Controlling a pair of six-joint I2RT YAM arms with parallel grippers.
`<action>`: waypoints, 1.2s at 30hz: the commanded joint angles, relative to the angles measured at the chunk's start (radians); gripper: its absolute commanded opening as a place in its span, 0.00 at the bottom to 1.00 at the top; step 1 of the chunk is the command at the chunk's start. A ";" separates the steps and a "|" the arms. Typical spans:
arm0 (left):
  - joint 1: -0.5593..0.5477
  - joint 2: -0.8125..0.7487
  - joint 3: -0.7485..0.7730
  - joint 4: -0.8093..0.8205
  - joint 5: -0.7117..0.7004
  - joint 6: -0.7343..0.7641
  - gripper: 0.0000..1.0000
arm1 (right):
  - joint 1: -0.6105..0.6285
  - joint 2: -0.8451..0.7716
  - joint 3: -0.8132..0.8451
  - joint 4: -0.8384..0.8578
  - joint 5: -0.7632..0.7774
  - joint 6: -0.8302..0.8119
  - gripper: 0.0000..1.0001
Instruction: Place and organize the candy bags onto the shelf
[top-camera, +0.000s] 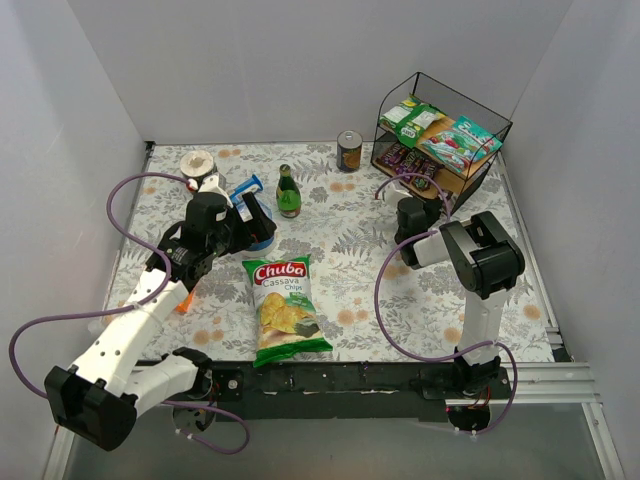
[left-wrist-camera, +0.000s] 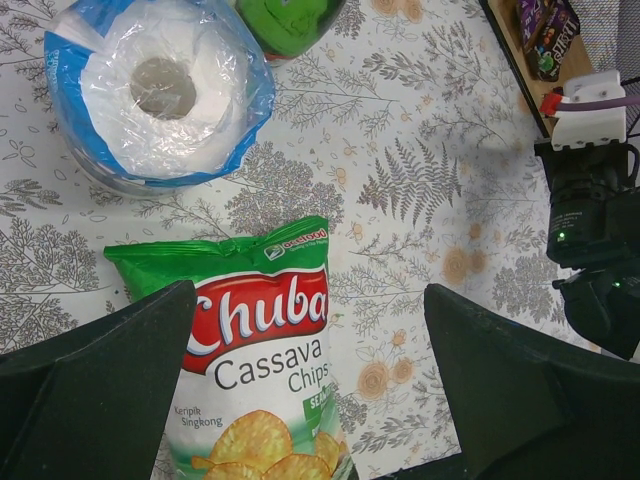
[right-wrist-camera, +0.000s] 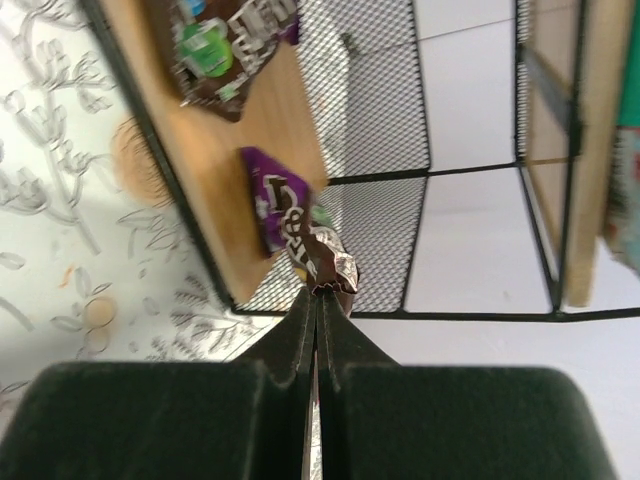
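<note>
The shelf (top-camera: 487, 115) stands at the back right. Its upper board holds green-and-white candy bags (top-camera: 413, 119) and a teal one (top-camera: 462, 145); dark brown and purple packets (top-camera: 410, 160) lie on the lower board (right-wrist-camera: 215, 160). My right gripper (right-wrist-camera: 320, 292) is shut on the crimped end of a purple-brown candy packet (right-wrist-camera: 285, 220) that rests at the lower board's edge. In the top view it (top-camera: 405, 205) sits just in front of the shelf. My left gripper (left-wrist-camera: 310, 390) is open and empty, above the top of the Chuba chips bag (left-wrist-camera: 255, 370).
A blue-wrapped paper roll (left-wrist-camera: 160, 90), a green bottle (top-camera: 288, 192) and a can (top-camera: 349, 151) stand at mid-back. A white round object (top-camera: 197, 163) is at the back left. An orange packet (top-camera: 183, 300) lies under the left arm. White walls enclose the table.
</note>
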 joint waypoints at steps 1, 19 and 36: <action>0.000 -0.030 0.011 -0.008 0.005 0.008 0.98 | 0.007 -0.034 -0.011 -0.085 -0.010 0.082 0.01; 0.002 -0.024 0.011 -0.011 0.002 0.008 0.98 | 0.001 -0.054 0.047 -0.334 -0.135 0.233 0.01; 0.000 0.034 0.067 -0.039 -0.013 0.011 0.98 | -0.044 0.078 0.279 -0.423 -0.199 0.250 0.01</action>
